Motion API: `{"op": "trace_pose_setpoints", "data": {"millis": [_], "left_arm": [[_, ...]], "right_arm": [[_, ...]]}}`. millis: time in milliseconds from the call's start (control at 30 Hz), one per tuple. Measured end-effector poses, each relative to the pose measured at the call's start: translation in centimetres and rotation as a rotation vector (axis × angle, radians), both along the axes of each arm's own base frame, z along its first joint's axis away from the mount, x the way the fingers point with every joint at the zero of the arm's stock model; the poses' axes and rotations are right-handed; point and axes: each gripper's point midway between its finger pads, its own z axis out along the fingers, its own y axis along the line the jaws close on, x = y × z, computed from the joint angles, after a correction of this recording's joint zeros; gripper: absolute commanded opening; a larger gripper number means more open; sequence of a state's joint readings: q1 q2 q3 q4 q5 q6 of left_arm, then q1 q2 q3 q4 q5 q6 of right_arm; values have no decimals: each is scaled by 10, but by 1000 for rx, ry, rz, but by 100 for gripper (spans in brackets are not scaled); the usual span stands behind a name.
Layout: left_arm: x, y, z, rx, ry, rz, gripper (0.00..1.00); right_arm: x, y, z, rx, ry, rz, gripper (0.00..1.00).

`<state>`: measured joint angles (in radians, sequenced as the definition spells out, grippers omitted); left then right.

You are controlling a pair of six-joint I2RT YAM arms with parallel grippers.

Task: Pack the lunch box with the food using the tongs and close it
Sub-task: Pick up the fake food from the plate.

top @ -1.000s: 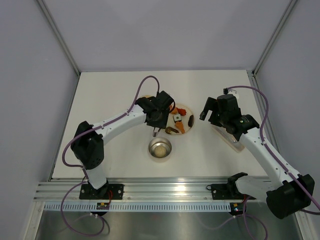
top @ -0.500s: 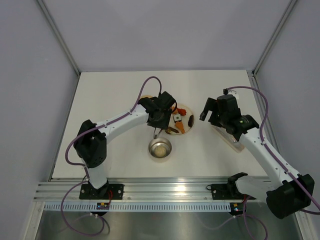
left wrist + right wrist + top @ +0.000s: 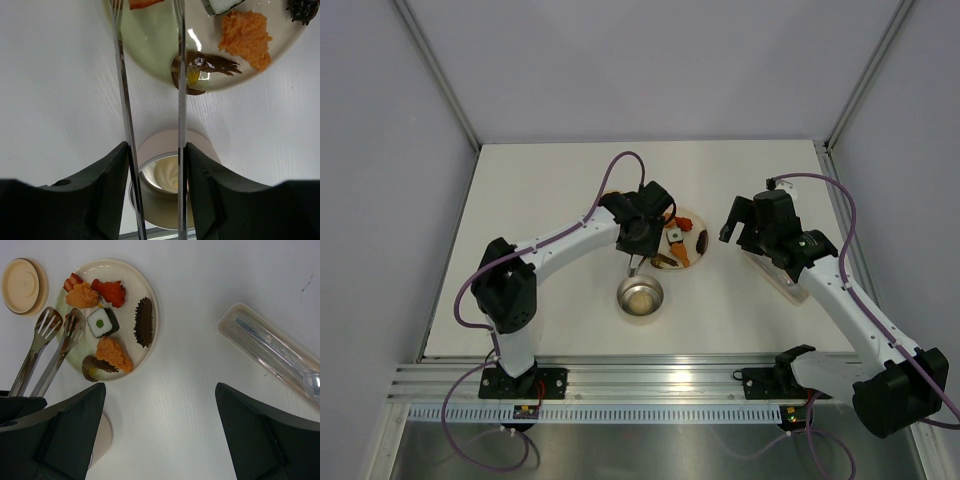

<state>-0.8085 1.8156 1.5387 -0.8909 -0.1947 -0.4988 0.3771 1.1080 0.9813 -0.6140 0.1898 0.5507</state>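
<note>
Steel tongs (image 3: 59,356) — slim arms, slotted tips, at plate (image 3: 134,290) edge

Bright even light, soft shadows, glare streak on the plate (image 3: 155,45), dark foreground blurred in wrist views

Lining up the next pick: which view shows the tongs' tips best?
Right wrist view: both tips of the tongs show whole, over the left rim of the plate. Left wrist view shows only their two arms gripped by the left gripper, tips cut off at the top edge. Top external hides them almost fully under that gripper.
</note>
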Motion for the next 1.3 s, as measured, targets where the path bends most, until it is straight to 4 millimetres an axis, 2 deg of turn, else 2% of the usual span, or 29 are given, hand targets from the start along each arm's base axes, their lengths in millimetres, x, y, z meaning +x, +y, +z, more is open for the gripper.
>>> {"op": "trace_pose_setpoints", "data": {"millis": [200,400,767,900,1067,1300], "left_arm": [[-3,2,1,11,11,1,52],[-3,3,2,14,15,5,48],[-6,2,-3,30,34,9,32],[-4,0,4,22,21,9,23],[-8,1,19,4,-1,4,22],[-15,5,54,-55,-51,-3,21]], "right_arm": [[0,0,0,1,0,0,99],[0,0,0,1,0,0,99],[0,0,0,1,-1,0,99],[0,0,0,1,-2,0,99],[0,0,0,1,-2,0,99],[0,0,0,1,-2,0,100]]}}
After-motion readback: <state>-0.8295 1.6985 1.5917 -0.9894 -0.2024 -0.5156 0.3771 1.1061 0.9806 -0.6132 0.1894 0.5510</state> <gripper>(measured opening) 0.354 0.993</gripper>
